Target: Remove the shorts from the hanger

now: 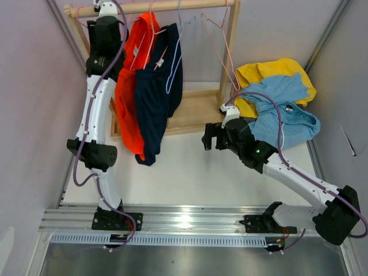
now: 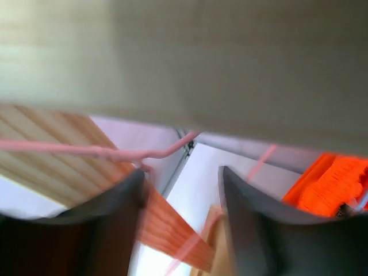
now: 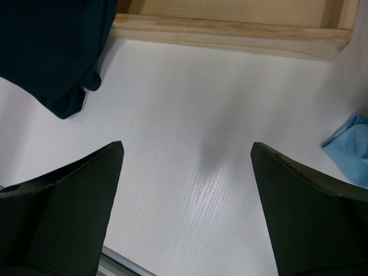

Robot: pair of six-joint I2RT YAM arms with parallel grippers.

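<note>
Orange shorts (image 1: pixel 125 106) long axis vert., hem down

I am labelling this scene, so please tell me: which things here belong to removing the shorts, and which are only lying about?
Job in hand: orange shorts, navy shorts, pink hanger, wooden rack, left gripper.

Lying about: yellow garment, blue garment, empty pink hanger.

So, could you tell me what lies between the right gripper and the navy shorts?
Just bare white table, as the right wrist view shows.
</note>
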